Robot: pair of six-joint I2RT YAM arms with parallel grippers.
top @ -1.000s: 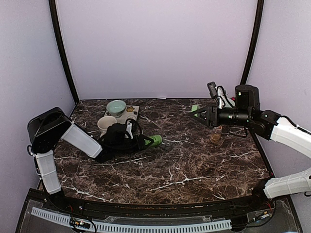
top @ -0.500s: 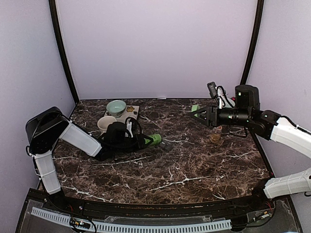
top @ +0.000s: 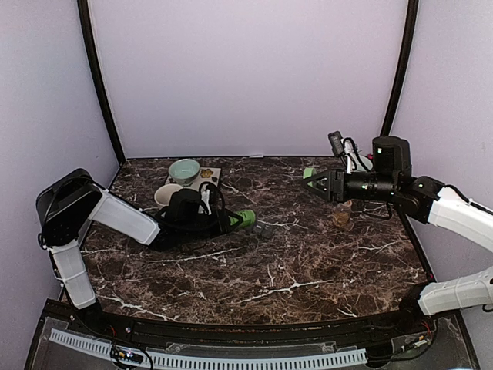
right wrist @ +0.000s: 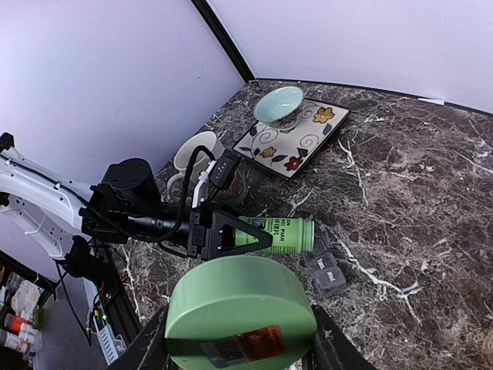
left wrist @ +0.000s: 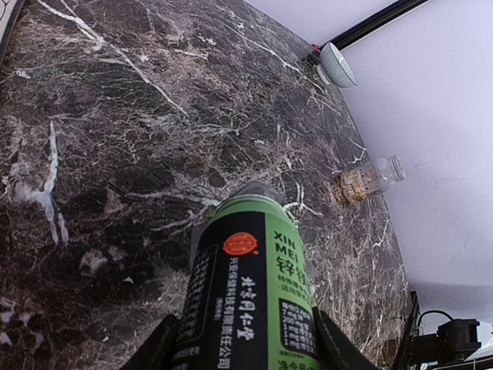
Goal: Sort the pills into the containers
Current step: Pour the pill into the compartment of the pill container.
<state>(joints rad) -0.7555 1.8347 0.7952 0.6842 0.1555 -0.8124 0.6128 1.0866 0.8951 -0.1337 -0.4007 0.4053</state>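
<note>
Pills [left wrist: 354, 184] indistinct inside far jar [left wrist: 380, 172]

Teal bowl [right wrist: 279, 104] sits on the flowered plate [right wrist: 314, 129], back left, white mug [right wrist: 196, 154] just beside. Green bottle [right wrist: 281, 233] is level over the marble table [right wrist: 416, 193], green cap [right wrist: 240, 304] well apart.

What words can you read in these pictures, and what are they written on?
"XIN MEI": dark letters on the green bottle in the left fingers.
Chinese writing on its black panel: I cannot read it surely.
Labels on the dark grey containers: blurred, unreadable.
Orange sticker on the green cap in the right fingers: blurred, unreadable.
</note>
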